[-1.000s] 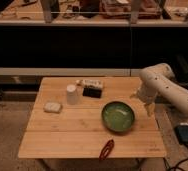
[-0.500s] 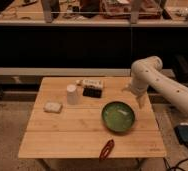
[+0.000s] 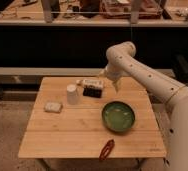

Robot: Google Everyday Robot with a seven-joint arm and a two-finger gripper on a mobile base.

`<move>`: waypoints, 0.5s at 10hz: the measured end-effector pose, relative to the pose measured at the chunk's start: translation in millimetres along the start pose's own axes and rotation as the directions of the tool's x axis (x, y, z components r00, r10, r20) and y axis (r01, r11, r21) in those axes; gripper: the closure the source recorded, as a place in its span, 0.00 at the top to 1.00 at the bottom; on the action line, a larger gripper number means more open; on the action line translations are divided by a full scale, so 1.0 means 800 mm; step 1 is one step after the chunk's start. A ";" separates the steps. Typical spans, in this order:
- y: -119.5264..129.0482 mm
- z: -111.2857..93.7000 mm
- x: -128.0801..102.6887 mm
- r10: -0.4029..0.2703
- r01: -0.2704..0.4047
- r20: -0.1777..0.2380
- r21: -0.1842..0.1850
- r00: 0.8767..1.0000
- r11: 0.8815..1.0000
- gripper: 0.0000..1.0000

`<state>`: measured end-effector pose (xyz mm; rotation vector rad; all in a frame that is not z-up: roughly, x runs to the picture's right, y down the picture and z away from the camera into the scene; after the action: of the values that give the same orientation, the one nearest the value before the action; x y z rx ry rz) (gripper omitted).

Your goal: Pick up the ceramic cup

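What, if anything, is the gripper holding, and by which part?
Nothing: the gripper hangs over the far side of the table, apart from the ceramic cup, which stands upright on it.

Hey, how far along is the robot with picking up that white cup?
Nothing is finished yet: the small white ceramic cup stands untouched on the wooden table. In hand: the gripper hangs over the table's back part, right of the dark box, apart from the cup. Left: reach, grasp, lift.
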<state>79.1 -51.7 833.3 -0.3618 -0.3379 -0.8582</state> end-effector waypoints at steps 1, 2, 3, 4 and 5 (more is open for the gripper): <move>-0.031 -0.001 -0.009 -0.035 0.035 0.006 0.015 0.999 0.999 0.80; -0.054 -0.003 -0.019 -0.061 0.061 0.018 0.028 0.998 0.998 0.80; -0.086 -0.003 -0.037 -0.097 0.095 0.044 0.042 0.994 0.995 0.80; -0.109 -0.002 -0.052 -0.122 0.118 0.069 0.053 0.990 0.992 0.80; -0.126 0.001 -0.069 -0.147 0.142 0.096 0.053 0.984 0.988 0.80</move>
<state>-33.2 -75.4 827.7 -0.3412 -0.4807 -0.9746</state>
